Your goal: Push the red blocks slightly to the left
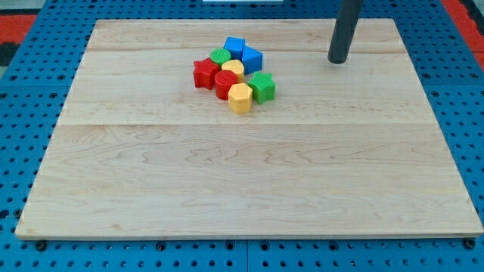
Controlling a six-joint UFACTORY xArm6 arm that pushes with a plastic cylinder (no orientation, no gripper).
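Observation:
A tight cluster of blocks sits above the board's middle. A red star-shaped block (pixel 204 73) is at the cluster's left. A red round block (pixel 225 83) touches it on its right. Around them are a green round block (pixel 220 56), a yellow block (pixel 233 69), a yellow hexagonal block (pixel 240 97), a green star-shaped block (pixel 262 87) and two blue blocks (pixel 234 47) (pixel 251 58). My tip (pixel 337 60) rests on the board far to the right of the cluster, touching no block.
The wooden board (pixel 249 181) lies on a blue perforated table (pixel 23 136). The rod comes down from the view's top right.

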